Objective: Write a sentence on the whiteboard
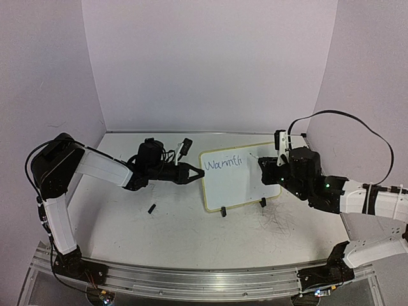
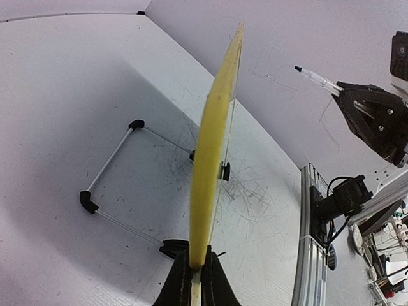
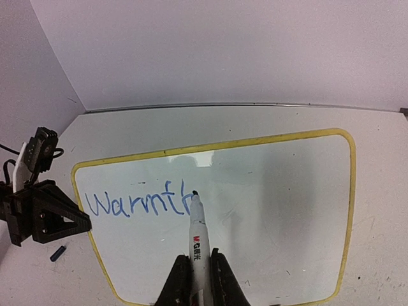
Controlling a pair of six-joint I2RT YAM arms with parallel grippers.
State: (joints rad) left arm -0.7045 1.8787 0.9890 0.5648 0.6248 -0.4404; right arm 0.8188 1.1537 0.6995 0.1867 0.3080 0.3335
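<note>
Top view: whiteboard (image 1: 239, 182) stands propped mid-table (image 1: 178, 236). Left pincer (image 1: 196, 172) is on its left edge, right pincer (image 1: 266, 167) over its right side. The sentence (image 1: 222, 162) is one word, top-left. Small black cap (image 1: 152, 208) lies loose nearby.

Left wrist: board edge-on, wire stand (image 2: 108, 172) behind it. Pincer clamped on the yellow frame. Hold firm; I'd expect the board to rock under pen pressure.

Right wrist: pincer clamped on the marker (image 3: 196, 239), tip at the end of "Warmth", held off the board. Next: leave a gap, light even strokes along the same baseline. Plenty of blank board to the right and below.

Table is scuffed with stray ink. Plain walls on three sides.
</note>
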